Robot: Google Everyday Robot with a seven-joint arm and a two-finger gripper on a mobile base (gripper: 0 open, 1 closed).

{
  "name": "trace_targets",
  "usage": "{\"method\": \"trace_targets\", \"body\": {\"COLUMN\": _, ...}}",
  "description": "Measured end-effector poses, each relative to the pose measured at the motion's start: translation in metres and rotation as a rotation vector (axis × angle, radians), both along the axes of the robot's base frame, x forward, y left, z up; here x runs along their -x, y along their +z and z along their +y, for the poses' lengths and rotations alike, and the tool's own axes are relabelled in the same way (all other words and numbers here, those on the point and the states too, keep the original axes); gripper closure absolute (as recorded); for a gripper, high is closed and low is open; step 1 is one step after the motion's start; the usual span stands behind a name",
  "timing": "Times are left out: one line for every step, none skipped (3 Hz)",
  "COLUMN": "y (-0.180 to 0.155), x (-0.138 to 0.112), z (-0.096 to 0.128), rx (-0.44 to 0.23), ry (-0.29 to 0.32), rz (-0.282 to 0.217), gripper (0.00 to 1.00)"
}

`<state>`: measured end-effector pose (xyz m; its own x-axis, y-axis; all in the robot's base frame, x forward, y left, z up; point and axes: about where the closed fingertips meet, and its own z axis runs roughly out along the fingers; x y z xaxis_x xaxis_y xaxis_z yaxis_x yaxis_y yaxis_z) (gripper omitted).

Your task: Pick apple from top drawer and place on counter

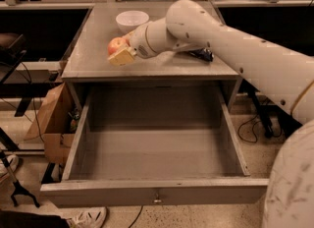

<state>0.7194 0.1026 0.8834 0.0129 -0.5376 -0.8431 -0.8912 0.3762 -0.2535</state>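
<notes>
Here, we find the gripper (119, 51) over the front left part of the counter (88, 60), its two fingers clamped on the apple (116, 45). A yellowish finger pad sits under the fruit and the red-orange skin shows above it, so the apple is carried from the side rather than from the top. We cannot tell whether the apple touches the surface or hangs just above it. The arm (230, 45) reaches in from the right and crosses the counter. That puts the apple near the front edge and in front of the white bowl (132, 20), apart from it, so a release here should not disturb the bowl. The top drawer (157, 192) stands pulled fully out below, and its visible floor holds nothing. We judge the pick complete and the placing step in hand: lower until the apple rests, then let go.
</notes>
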Motion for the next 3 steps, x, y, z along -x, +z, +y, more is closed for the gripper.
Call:
{"method": "trace_targets", "body": {"y": -0.009, "x": -0.013, "z": -0.005, "rx": 0.031, "ry": -0.057, "rz": 0.020, "gripper": 0.82}}
{"method": "trace_targets", "body": {"y": -0.018, "x": -0.019, "z": -0.014, "rx": 0.049, "ry": -0.103, "rz": 0.042, "gripper": 0.58}}
{"method": "trace_targets", "body": {"y": -0.022, "x": -0.022, "z": -0.019, "rx": 0.055, "ry": -0.126, "rz": 0.052, "gripper": 0.34}}
